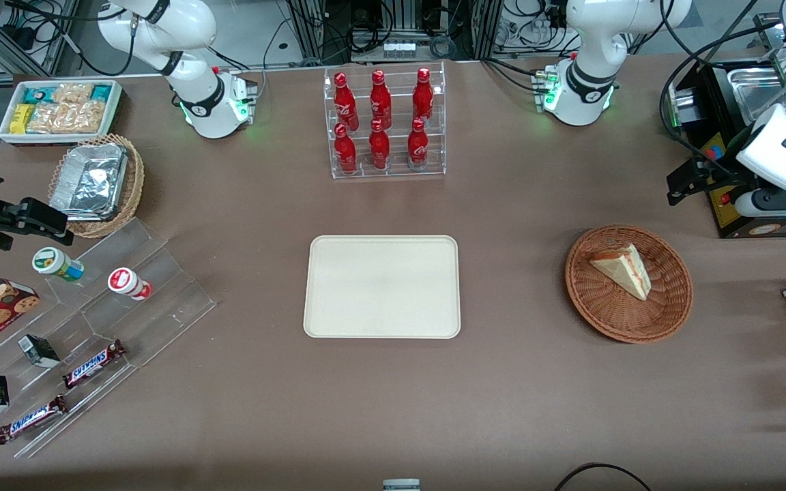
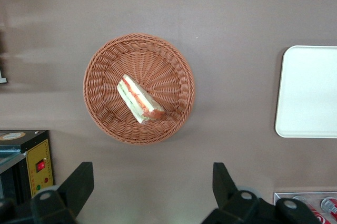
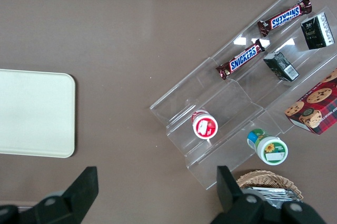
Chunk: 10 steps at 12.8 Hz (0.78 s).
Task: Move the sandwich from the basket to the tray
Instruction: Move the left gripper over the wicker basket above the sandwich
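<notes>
nothing of the job is done yet, as we read it: the sandwich (image 2: 138, 99) lies in the basket (image 2: 102, 60), and the tray (image 1: 381, 320) sits bare on the brown surface (image 1: 502, 382). all of it remains: descend, grip, lift, carry across and set down.

our claw (image 2: 149, 190) hangs high over the surface with its fingers (image 2: 77, 184) spread wide and nothing between them. the basket lies below it and a little ahead of the fingertips, not touched. the tray is well apart from the claw, off toward the parked arm's end of the surface.

the sandwich stands on edge, with the red and green filling showing along its long cut edge. in the wrist view its long axis runs diagonally to the line between our two fingers, so we judge the wrist would need a turn before closing across the wedge's narrow width.
</notes>
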### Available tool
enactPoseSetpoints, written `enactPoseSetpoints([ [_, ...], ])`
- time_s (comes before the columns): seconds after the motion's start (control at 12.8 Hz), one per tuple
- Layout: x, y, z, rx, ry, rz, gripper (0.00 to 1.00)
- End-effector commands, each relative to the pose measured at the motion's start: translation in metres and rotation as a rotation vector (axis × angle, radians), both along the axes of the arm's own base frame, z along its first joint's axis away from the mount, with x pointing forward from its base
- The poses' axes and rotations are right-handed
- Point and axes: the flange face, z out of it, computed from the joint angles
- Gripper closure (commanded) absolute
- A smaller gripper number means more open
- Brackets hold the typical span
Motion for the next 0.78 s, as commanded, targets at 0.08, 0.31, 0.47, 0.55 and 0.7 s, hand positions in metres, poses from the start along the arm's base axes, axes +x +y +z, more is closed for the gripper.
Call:
enactPoseSetpoints([
  [0.08,-0.003,-0.003,0.007,0.014,0.006,0.008,0.00],
  [0.31,-0.003,0.002,0.003,0.015,0.019,0.017,0.00],
  [0.47,0.000,0.006,-0.007,0.016,0.041,0.049,0.00],
  [0.55,0.001,0.014,-0.012,0.019,0.053,0.108,0.00],
  [0.7,0.008,0.031,-0.035,0.030,0.090,0.263,0.00],
])
